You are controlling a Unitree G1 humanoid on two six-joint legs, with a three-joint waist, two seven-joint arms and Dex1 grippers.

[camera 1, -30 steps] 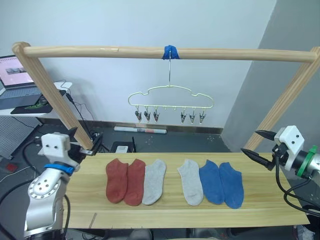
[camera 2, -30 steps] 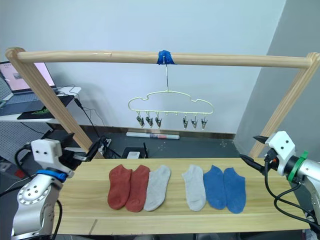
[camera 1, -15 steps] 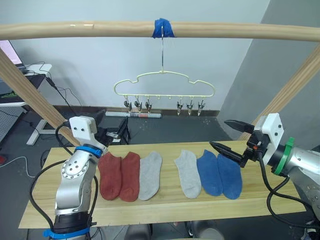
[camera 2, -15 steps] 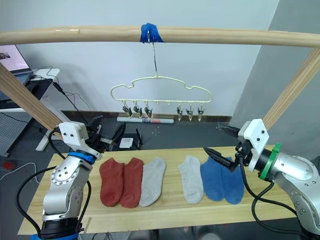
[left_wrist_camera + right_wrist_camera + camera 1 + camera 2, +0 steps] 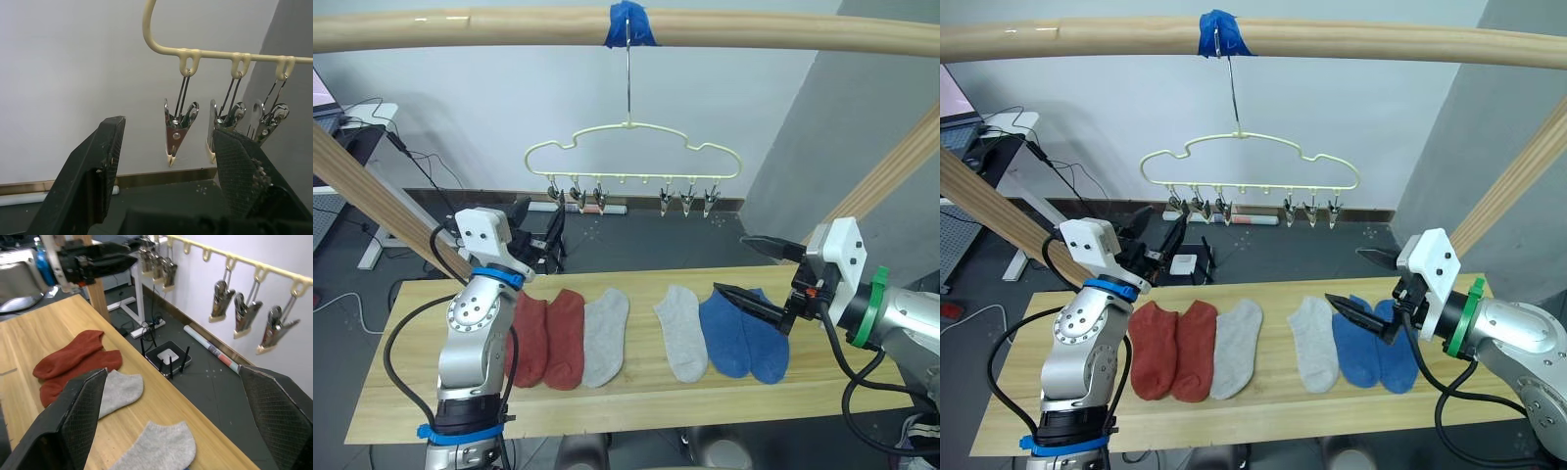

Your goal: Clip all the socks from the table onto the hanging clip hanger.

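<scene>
**Socks all on the table, both grippers empty**

The socks lie in a row across the middle of the table (image 5: 401,392), toes toward the near edge: two rust-red socks (image 5: 548,336) nearest the left end, touching each other, then a grey sock (image 5: 604,336), a gap, a second grey sock (image 5: 683,330), and two blue socks (image 5: 744,334) toward the right end. None is on the clip hanger (image 5: 631,162), which hangs by its hook from the wooden pole (image 5: 754,26) beyond the far edge, six metal clips (image 5: 574,196) bare.

Where could this slip? The reds overlap, the blues too, so a pinch may lift two at once. The hanger swings free on a thin hook; a push on one clip could tilt the whole frame. And these fingertips look broad next to those small clips.

The left gripper (image 5: 164,156) is raised above the far left edge, elbow bent, fingers part open on nothing, aimed at the clips. The right gripper (image 5: 759,274) reaches in from the right end, fingers far apart and empty, the lower one high above the table, the upper one well clear.
</scene>
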